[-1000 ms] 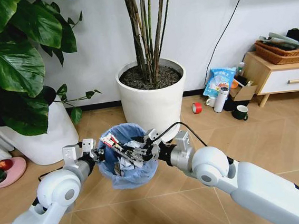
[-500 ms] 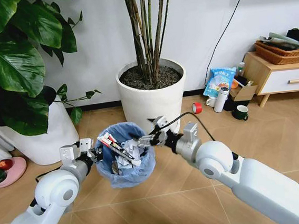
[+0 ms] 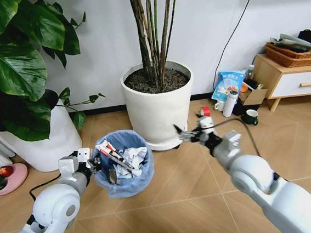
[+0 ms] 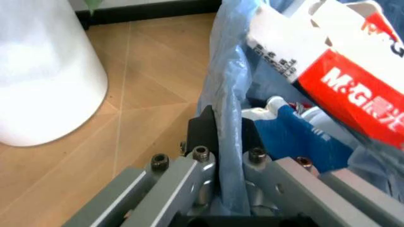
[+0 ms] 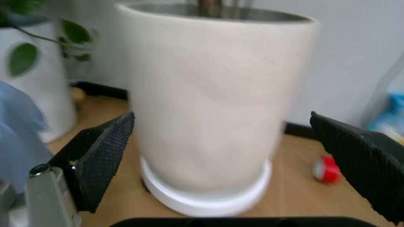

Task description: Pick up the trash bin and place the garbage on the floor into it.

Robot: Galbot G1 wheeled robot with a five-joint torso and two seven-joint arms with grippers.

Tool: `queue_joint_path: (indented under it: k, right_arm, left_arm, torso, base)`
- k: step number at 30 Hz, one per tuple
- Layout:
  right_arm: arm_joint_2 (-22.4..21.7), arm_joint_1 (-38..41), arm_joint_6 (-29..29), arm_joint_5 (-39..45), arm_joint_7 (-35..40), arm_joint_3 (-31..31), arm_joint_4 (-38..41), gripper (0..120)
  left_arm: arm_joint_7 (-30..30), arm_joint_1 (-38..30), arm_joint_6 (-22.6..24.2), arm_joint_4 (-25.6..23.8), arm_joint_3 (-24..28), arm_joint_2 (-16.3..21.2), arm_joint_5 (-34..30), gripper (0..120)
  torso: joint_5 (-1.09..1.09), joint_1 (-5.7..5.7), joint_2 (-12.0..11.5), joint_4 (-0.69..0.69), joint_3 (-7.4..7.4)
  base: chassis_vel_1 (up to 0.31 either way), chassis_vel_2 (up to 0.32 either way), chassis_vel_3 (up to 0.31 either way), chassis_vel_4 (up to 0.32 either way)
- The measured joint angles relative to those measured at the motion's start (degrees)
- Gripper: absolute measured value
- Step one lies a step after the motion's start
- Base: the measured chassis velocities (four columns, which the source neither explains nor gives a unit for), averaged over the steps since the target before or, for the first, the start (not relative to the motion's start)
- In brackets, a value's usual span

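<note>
1. The bin [image 3: 122,162], lined with a pale blue bag, is held up off the floor [image 3: 180,202], just in front of the big white pot [image 3: 158,102].
2. The left tool [image 3: 93,165] is clenched on the bin's rim; in the left wrist view its fingers [image 4: 203,133] pinch the bag liner [image 4: 224,118] and rim between them.
3. Garbage [image 3: 124,159] already fills the bin: white wads, a red-and-white wrapper, a blue packet.
4. The right tool [image 3: 186,135] hangs empty beside the pot, well apart from the bin, its jaws spread wide in the right wrist view.
5. No loose litter shows on the floor near the bin; the red tape roll [image 3: 204,112], bottle [image 3: 230,103] and mug [image 3: 250,117] by the cabinet are not litter.
6. Judged from this, the picking up is done and the collecting looks close to finished, unless pieces lie outside the views.
</note>
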Motion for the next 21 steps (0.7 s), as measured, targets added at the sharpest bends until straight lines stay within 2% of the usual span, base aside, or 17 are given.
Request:
queue_joint_path:
  k: [2,6,9,14,21]
  right_arm:
    - [1.7,-5.5,0.9,-2.9,-0.7,4.2,0.9,100]
    - [3.5,-9.1,1.6,-5.4,-1.3,7.0,1.7,100]
    - [6.7,-13.2,3.1,-9.5,-1.8,10.4,2.8,100]
    - [10.8,-17.4,4.6,-13.9,-2.3,12.5,4.5,100]
    - [14.2,-21.4,5.8,-17.1,-2.3,12.5,6.5,100]
  left_arm:
    - [0.7,1.8,0.0,-0.6,-1.4,-0.9,1.2,0]
    - [1.3,4.2,0.0,-1.3,-2.9,-1.9,2.5,0]
    - [3.7,8.8,-0.6,-2.4,-6.4,-4.1,6.8,0]
    - [5.0,11.9,-0.9,-4.0,-8.8,-6.3,9.3,0]
    - [6.1,12.9,-1.4,-4.6,-9.3,-7.8,11.8,0]
  torso:
    - [0.0,0.0,0.0,-0.01,0.0]
    - [-0.03,0.0,0.0,-0.01,0.0]
    - [-0.02,0.0,0.0,0.02,0.0]
    - [-0.02,0.0,0.0,0.01,0.0]
    - [-0.02,0.0,0.0,0.01,0.0]
  base:
    - [0.0,0.0,0.0,0.0]
    - [0.0,0.0,0.0,0.0]
    - [0.0,0.0,0.0,0.0]
    - [0.0,0.0,0.0,0.0]
    - [0.0,0.0,0.0,0.0]
